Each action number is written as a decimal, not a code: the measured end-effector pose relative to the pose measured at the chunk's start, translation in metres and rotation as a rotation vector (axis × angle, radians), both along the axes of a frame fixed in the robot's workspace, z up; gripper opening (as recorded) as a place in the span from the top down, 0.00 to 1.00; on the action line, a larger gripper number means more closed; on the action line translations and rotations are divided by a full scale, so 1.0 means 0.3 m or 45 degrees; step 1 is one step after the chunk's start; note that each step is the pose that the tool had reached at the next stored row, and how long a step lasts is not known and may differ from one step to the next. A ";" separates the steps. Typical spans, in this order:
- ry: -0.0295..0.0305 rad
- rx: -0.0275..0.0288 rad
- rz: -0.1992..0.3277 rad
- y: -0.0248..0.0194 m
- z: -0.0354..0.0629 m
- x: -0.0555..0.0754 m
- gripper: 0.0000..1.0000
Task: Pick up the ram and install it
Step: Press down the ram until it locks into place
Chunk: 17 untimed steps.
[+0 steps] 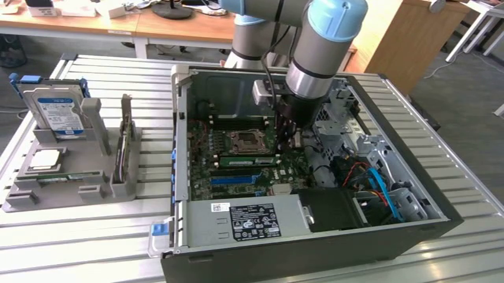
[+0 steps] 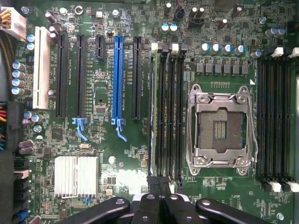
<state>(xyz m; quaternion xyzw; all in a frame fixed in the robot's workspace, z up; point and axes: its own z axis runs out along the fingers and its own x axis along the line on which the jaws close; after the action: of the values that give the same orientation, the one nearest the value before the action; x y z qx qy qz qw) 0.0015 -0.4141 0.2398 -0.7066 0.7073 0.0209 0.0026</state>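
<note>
The power supply (image 1: 245, 219) sits nearest in the open computer case (image 1: 425, 203). Beyond it, the gripper (image 2: 160, 198), closed, presses the ram (image 2: 152, 121) edge-on into a memory slot beside the empty CPU socket (image 2: 220, 128).

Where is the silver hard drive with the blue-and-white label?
On the exterior view's left, the hard drive stands upright in the grey plastic holder, beyond the square silver processor chip.
</note>
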 end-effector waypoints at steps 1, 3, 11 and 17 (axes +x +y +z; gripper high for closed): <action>0.0001 0.0001 0.000 0.000 0.000 -0.003 0.89; 0.0001 -0.0003 0.000 0.000 0.000 -0.024 0.89; -0.0001 0.0001 0.000 0.000 -0.001 -0.094 0.89; 0.0000 0.0000 0.000 0.000 -0.002 -0.142 0.89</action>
<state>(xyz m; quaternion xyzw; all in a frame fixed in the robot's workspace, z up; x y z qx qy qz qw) -0.0412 -0.4141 0.2393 -0.7065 0.7074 0.0209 0.0026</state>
